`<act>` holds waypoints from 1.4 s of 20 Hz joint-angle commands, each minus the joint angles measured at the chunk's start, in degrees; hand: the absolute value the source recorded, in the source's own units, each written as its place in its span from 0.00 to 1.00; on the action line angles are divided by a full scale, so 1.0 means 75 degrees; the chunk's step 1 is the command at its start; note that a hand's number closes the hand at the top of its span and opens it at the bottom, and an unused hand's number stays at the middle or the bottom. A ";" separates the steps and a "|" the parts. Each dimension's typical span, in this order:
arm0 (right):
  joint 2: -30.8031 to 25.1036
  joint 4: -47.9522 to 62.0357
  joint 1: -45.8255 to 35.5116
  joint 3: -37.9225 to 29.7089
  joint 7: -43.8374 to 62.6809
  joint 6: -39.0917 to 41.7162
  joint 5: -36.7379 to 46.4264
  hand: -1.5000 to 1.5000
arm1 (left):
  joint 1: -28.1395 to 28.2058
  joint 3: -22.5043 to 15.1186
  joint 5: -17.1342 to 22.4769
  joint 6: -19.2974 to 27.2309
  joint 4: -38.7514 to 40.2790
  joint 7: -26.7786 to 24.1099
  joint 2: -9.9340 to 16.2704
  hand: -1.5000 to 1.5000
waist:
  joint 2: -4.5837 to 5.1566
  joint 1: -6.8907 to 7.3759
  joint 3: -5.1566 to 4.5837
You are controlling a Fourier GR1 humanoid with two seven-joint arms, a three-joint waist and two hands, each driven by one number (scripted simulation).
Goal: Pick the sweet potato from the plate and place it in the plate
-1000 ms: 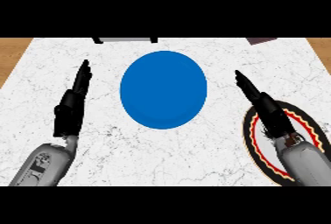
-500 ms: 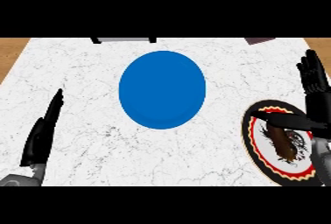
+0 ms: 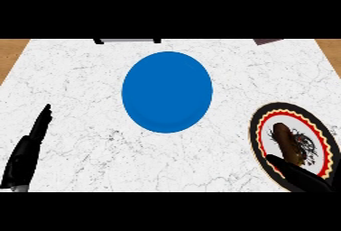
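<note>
Two plates, one sweet potato, two hands in view. Left hand point(image 3: 25, 153) sits at the lower left edge over the counter, fingers straight and released, holding nothing. White marble counter point(image 3: 80, 81) with grey veining fills the view; wood floor strips show at the top corners. Blue plate point(image 3: 167, 91) in the middle holds nothing. A dark-edged object point(image 3: 128, 40) sits at the counter's back edge, and a small dark object point(image 3: 268, 41) at the top right, both cut off. Patterned plate point(image 3: 262, 119) with black rim, red and yellow rings is at the right, well apart from the blue one. Sweet potato point(image 3: 283, 136) lies in it, brown, lengthwise. Right hand point(image 3: 300, 177) comes in at the lower right, overlapping the patterned plate's near rim, just beside the sweet potato's near end; cannot tell whether it is released or clenched.
</note>
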 commanded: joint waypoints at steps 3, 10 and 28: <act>-0.1052 -0.1279 0.1908 0.0475 0.1293 0.0351 0.1146 0.00 | 0.0492 0.0036 -0.0060 -0.0067 -0.0167 -0.0391 -0.0074 0.50 | 0.0015 0.0041 -0.0015; -0.2718 -0.1904 0.1981 -0.0079 0.4489 0.1241 0.2489 0.00 | 0.0231 0.0057 -0.0138 -0.0120 0.0245 -0.0588 -0.0272 0.50 | 0.0080 0.0133 -0.0034; -0.3416 -0.0380 -0.0968 0.0933 0.8582 0.4906 0.2610 0.00 | 0.0101 0.0216 -0.0446 -0.0454 0.0134 -0.0417 -0.0538 0.50 | 0.0087 0.0256 -0.0003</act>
